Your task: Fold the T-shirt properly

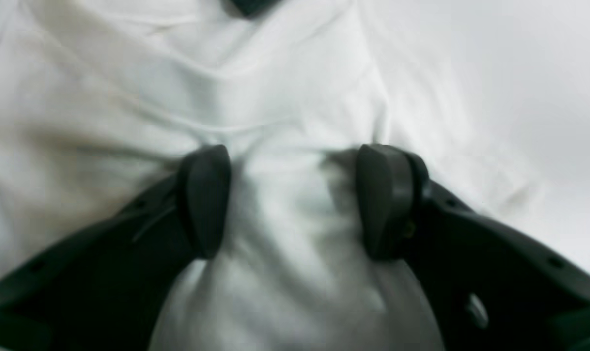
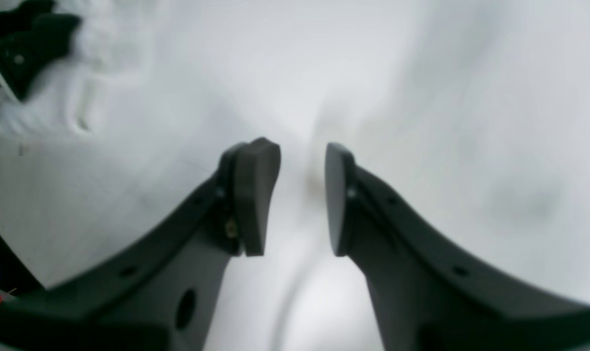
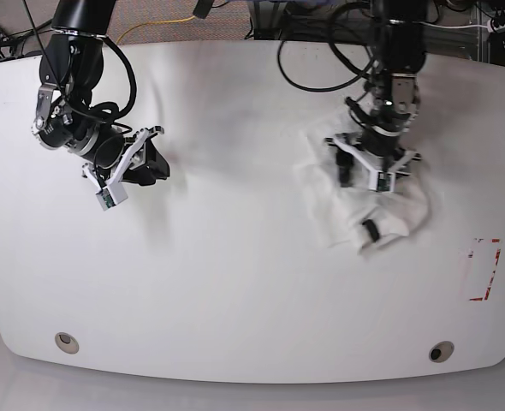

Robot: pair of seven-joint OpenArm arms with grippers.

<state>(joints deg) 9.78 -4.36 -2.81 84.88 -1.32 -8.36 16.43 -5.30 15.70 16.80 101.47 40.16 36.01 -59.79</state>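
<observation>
Nearby, crumpled T-shirt (image 3: pixel 368 210) on table (image 3: pixel 235 282), left end effector (image 1: pixel 295 200) gripping a thick wad of it

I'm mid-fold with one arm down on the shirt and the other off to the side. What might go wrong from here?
1. The T-shirt lies bunched, not flat; the left end effector, gripping the fabric mound between its fingers, may pinch several layers.
2. Lifting from the middle could crumple it further rather than spread it.
3. The right end effector sits far away over bare table, so the shirt has no second hold.
</observation>
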